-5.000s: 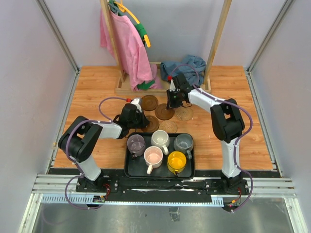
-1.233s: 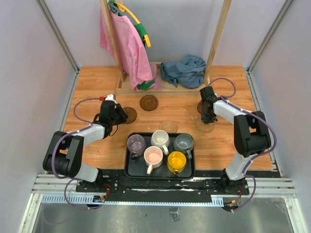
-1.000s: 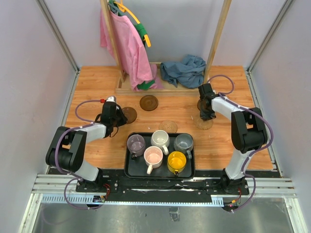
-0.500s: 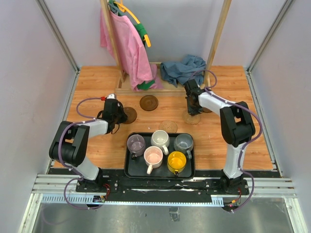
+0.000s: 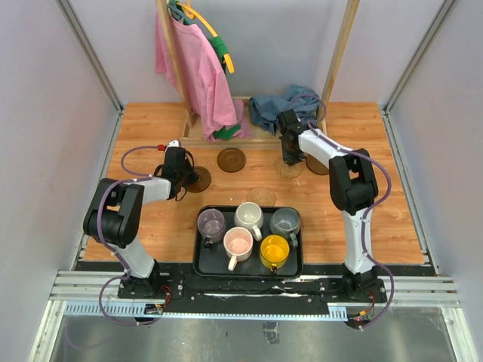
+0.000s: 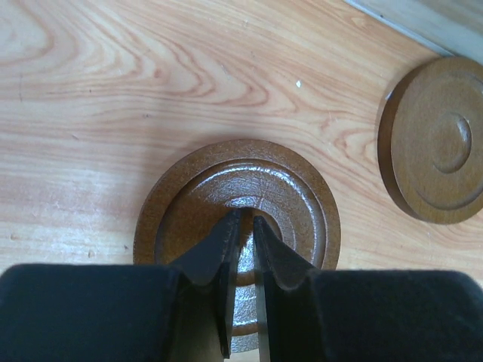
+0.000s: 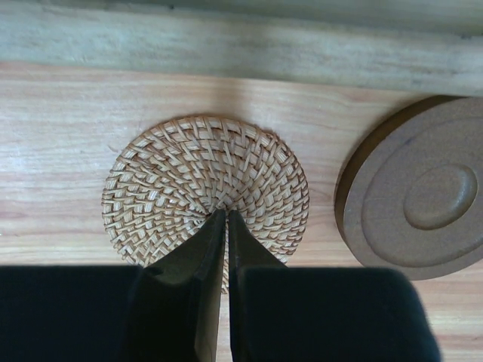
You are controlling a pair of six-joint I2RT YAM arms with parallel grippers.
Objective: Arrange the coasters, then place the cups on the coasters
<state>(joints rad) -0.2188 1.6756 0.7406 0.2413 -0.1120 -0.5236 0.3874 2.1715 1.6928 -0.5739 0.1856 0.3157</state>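
My left gripper (image 5: 186, 174) is slightly open, its tips pressing down on the middle of a dark brown coaster (image 6: 302, 204) at the left of the table; a narrow slit shows between the fingers (image 6: 219, 249). A second dark coaster (image 5: 231, 159) lies further back. My right gripper (image 7: 226, 213) is shut, tips resting on a tan woven coaster (image 7: 204, 173) near the rack's base, with a dark coaster (image 5: 318, 164) just right of it. Another woven coaster (image 5: 261, 196) lies behind the tray. Five cups stand in the tray: purple-grey (image 5: 211, 223), white (image 5: 248, 216), grey-blue (image 5: 285, 221), pink (image 5: 238, 243), yellow (image 5: 274, 250).
The black tray (image 5: 202, 264) sits at the near middle between the arm bases. A wooden clothes rack (image 5: 226, 137) with a pink garment (image 5: 192, 72) stands at the back, and a blue cloth (image 5: 283, 109) lies on its base close behind my right gripper.
My right gripper has slid the woven coaster from the right side leftward and toward the back, up to the rack's base. My left gripper has slid its dark coaster leftward and a little toward the back.
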